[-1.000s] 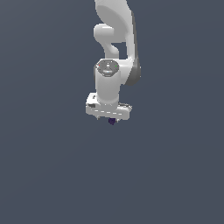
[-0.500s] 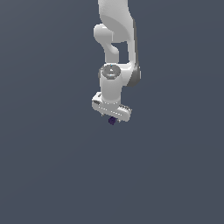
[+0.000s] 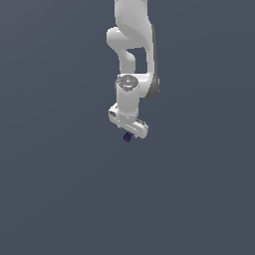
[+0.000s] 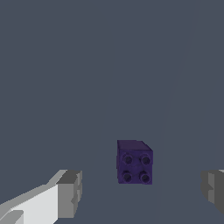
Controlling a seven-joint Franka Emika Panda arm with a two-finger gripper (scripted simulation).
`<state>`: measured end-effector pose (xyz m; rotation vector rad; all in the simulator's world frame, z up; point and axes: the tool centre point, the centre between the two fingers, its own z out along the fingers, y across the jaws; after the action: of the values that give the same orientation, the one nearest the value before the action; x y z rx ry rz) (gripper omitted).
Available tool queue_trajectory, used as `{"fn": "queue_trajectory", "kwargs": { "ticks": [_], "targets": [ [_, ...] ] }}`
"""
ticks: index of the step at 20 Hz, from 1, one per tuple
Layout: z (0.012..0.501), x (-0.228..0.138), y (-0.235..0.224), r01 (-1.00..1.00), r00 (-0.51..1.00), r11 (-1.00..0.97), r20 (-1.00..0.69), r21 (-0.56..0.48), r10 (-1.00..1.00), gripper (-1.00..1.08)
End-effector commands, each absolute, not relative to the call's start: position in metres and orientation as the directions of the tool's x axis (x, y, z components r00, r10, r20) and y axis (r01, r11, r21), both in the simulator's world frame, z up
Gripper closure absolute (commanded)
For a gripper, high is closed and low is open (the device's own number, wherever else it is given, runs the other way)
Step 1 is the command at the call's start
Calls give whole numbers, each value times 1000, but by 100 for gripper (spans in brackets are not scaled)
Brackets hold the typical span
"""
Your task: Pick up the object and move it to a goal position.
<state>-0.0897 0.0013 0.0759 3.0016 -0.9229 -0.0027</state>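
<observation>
Clearly released, the pincer (image 4: 140, 190) straddles the purple block (image 4: 134, 162) lying on the surface between its fingers, nearer neither pad evenly, so closing off-centre could nudge it askew.

White simulated arm, smooth rounded shells.

Glossy white links stacked above the gripper (image 3: 130, 133), darker grey at a joint on one side, with a grey circular cap on the wrist housing. Flat white crossbar at the hand. White finger bodies ending in blocky grey pads (image 4: 70, 194).
</observation>
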Motion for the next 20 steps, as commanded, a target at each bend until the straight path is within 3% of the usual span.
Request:
{"fn": "queue_trajectory", "kwargs": {
  "ticks": [1,10,20],
  "targets": [
    [73,-93,2,-581,814,-814,0,0,-581,-92],
    [68,-95,2,-588,809,-809,0,0,-588,-92],
    [28,-96,2,-591,807,-807,0,0,-591,-92]
  ]
}}
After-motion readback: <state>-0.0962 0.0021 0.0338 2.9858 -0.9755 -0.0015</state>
